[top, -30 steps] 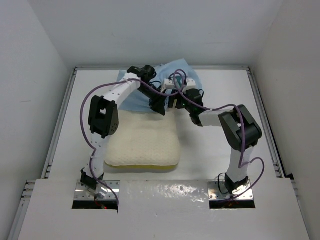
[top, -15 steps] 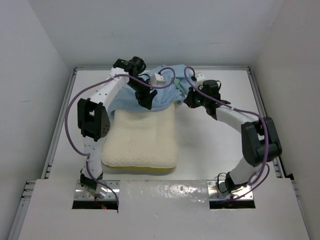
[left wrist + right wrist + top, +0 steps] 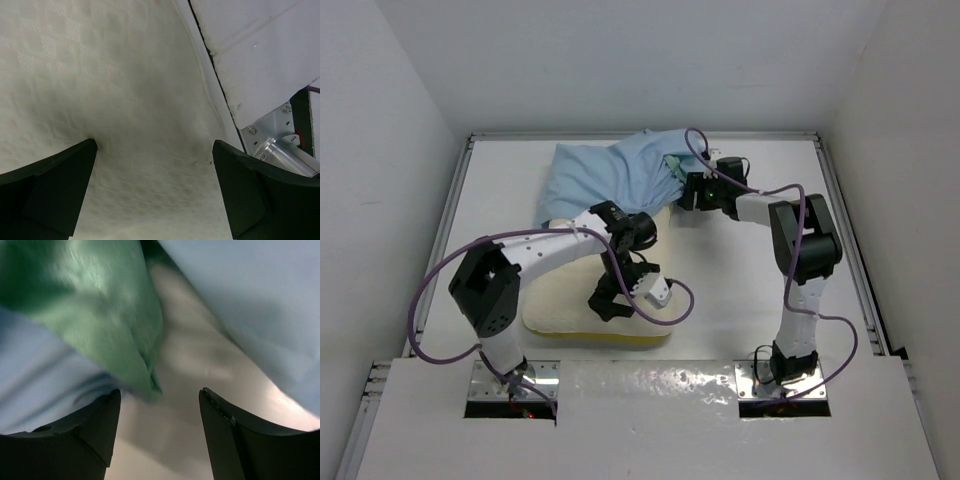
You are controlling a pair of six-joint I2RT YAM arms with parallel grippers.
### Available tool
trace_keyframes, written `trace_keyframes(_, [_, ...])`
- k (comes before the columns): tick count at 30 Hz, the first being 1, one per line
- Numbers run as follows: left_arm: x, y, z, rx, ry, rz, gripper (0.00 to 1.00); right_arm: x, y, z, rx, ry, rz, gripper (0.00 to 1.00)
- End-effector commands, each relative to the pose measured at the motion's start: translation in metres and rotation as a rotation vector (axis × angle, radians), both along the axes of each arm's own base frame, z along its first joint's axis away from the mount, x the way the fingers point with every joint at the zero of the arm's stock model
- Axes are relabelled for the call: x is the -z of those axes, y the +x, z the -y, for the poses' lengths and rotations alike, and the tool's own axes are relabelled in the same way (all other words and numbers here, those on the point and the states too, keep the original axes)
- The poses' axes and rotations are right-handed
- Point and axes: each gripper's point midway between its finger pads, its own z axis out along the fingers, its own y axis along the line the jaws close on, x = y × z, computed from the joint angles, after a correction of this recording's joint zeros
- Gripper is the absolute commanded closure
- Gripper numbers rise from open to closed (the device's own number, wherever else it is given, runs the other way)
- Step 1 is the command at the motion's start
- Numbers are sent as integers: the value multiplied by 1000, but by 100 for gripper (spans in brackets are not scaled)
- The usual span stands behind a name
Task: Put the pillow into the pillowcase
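Left jaws spread wide over pillow [image 3: 560,295], near edge. Right jaws apart at pillowcase [image 3: 595,175] mouth, pinching nothing. Pillow mid-worktop [image 3: 740,290], far end meeting case. Advice: hold mouth open, push straight.

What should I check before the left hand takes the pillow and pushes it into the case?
1. Left hand is open: ok, the fingers stand wide apart.
2. Left hand is over the pillow: ok, it hangs above the near part.
3. Right hand grips the case: not ok, its fingers are apart and no cloth is pinched.
4. Case mouth faces the pillow: cannot tell; the right wrist and top views show only some green lining.
5. Pillow is inside the case: not ok, the cloth lies only at its far end.
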Motion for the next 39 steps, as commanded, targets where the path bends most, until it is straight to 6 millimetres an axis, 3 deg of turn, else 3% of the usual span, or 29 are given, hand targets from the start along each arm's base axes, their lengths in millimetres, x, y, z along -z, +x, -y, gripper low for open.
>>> trace_keyframes(1, [1,3,-15,63,-13,32,0,-5,17,-23,-51,79,12,36])
trace_keyframes(6, [30,-13,-28,65,74,7,0,8,16,-40,-59,92,-14,37])
trace_keyframes(7, [38,-7,-21,45,56,36,0,7,20,-41,-48,99,-3,38])
trace_keyframes(10, [50,-7,-21,15,43,27,0,10,27,-39,2,124,2,57])
trace_keyframes(12, [52,-8,-21,8,-2,13,3,9,30,-40,18,143,14,78])
trace_keyframes(13, [54,-4,-25,-17,-11,9,9,8,29,-42,8,155,17,87])
trace_keyframes(14, [56,-3,-26,-35,-17,5,39,8,28,-43,6,157,15,95])
trace_keyframes(15, [64,0,-26,-97,-14,7,62,8,26,-43,7,156,4,100])
trace_keyframes(16, [69,6,-29,-152,-3,12,92,8,22,-43,-1,156,-5,100])
trace_keyframes(17, [72,13,-30,-212,0,21,100,11,14,-44,-19,156,-20,100])
trace_keyframes(18, [72,25,-24,-314,-20,35,100,1,10,-44,-33,160,-9,100])
trace_keyframes(20, [65,54,-30,-450,-63,58,100,1,-11,-45,-94,141,-20,100])
trace_keyframes(21, [38,94,-25,-631,-122,90,100,-12,-19,-46,-119,132,-16,100])
trace_keyframes(22, [23,113,-24,-697,-154,111,100,-17,-27,-47,-144,121,-14,100])
trace_keyframes(23, [-9,142,-20,-780,-217,147,100,-13,-45,-47,-190,101,-42,100])
trace_keyframes(24, [-26,157,-23,-826,-252,166,100,-18,-53,-49,-220,96,-44,100])
trace_keyframes(25, [-45,177,-33,-891,-289,185,100,-36,-63,-54,-263,95,-15,100])
trace_keyframes(26, [-82,196,-32,-940,-362,226,100,-34,-85,-57,-337,91,-52,100])
trace_keyframes(27, [-97,208,-40,-978,-389,255,100,-49,-97,-62,-386,98,-37,100])
trace_keyframes(29, [-134,226,-44,-1028,-446,361,100,-56,-132,-67,-500,134,-90,100])
trace_keyframes(30, [-142,228,-45,-1044,-467,385,100,-72,-142,-71,-535,148,-69,100])
trace_keyframes(31, [-154,231,-45,-1077,-508,412,100,-76,-153,-72,-563,157,-76,100])
trace_keyframes(34, [-167,228,-38,-1112,-564,382,100,-104,-194,-82,-693,234,-122,100])
trace_keyframes(38, [-179,239,-45,-1165,-577,439,100,-136,-223,-84,-770,301,-163,100])
trace_keyframes(39, [-191,243,-46,-1183,-602,464,100,-143,-228,-84,-775,321,-169,100])
